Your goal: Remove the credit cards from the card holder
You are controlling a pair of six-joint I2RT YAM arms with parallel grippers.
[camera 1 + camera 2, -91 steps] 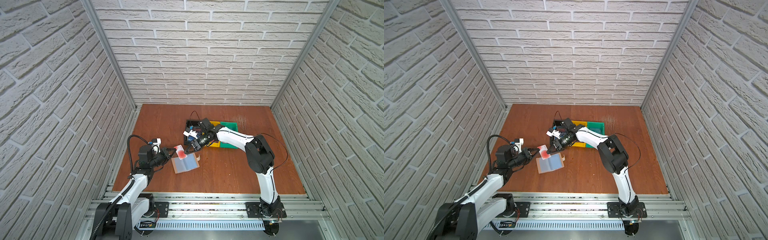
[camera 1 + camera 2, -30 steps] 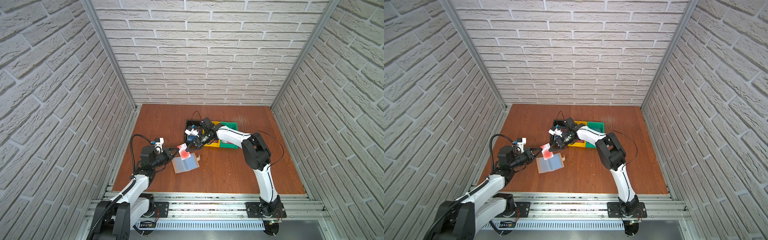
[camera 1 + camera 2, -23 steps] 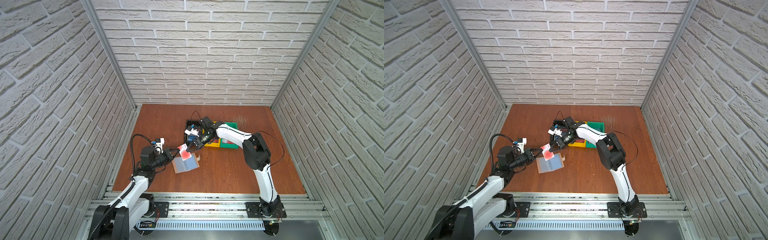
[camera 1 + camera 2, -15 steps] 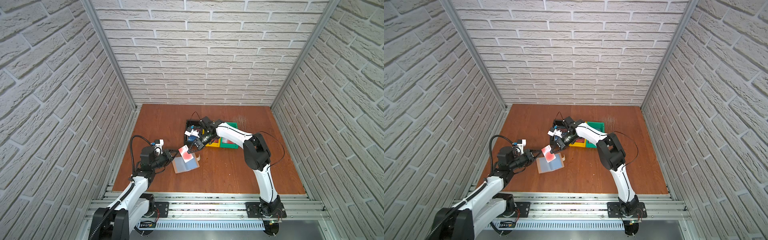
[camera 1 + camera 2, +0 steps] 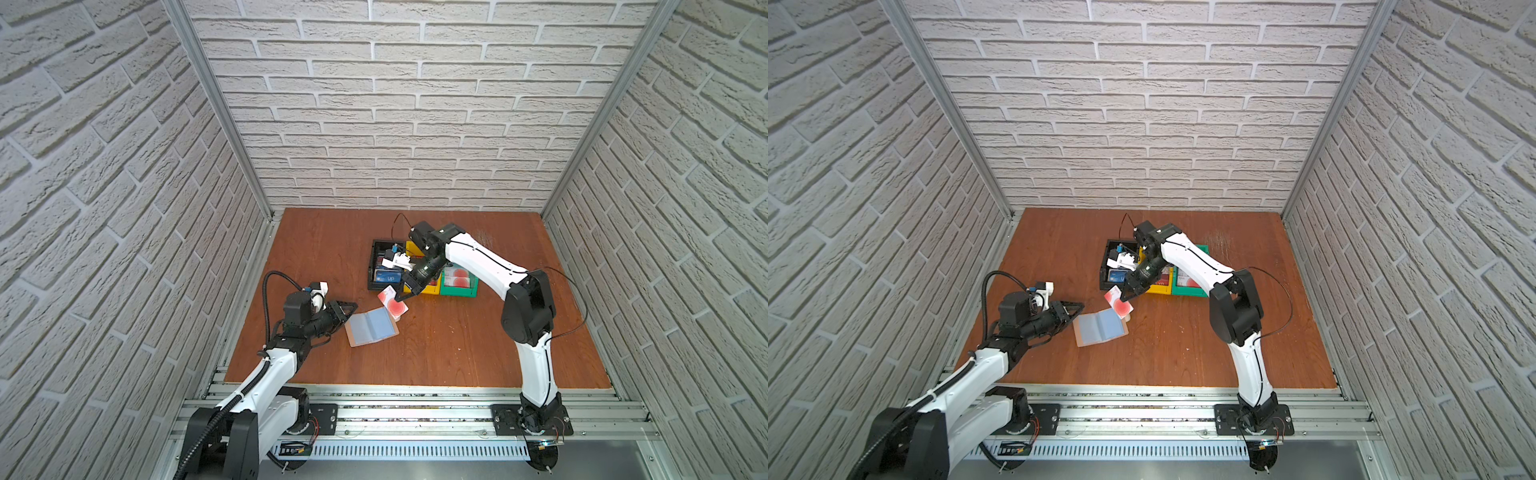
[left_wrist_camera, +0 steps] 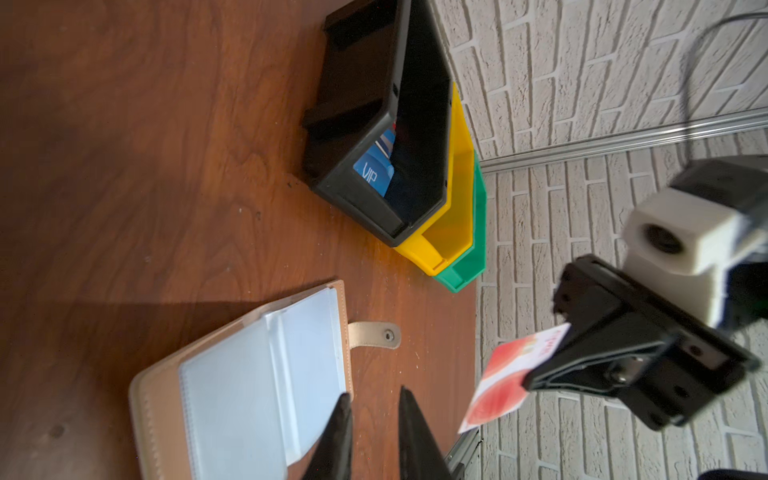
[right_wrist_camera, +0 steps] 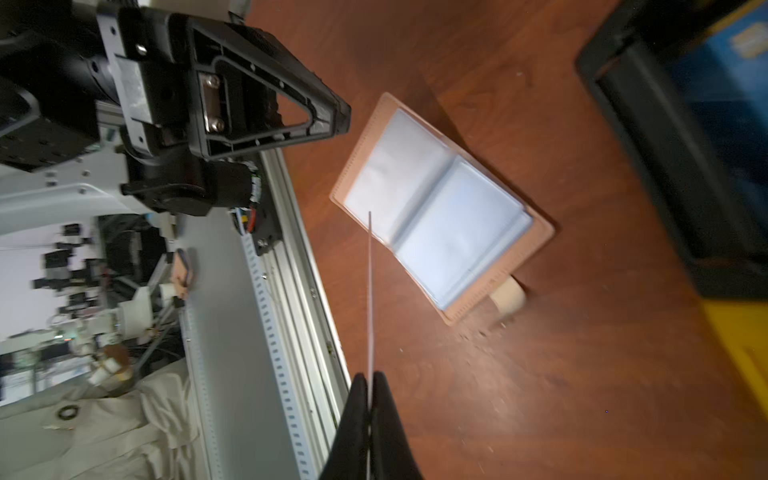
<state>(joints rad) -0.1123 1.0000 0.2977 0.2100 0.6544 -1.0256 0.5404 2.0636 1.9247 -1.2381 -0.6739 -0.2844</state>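
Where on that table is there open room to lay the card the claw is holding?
Widest bare wood: in front of the bins, right of the card holder. Also the back-left corner behind the black bin. Crowded: between holder and bins, where the right claw holds the pale card.

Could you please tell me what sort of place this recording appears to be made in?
Most likely a lab robot test cell, not a real room: brick-patterned wall panels held in aluminium posts, a wooden tabletop, and the left arm and right arm bolted to a slotted rail.
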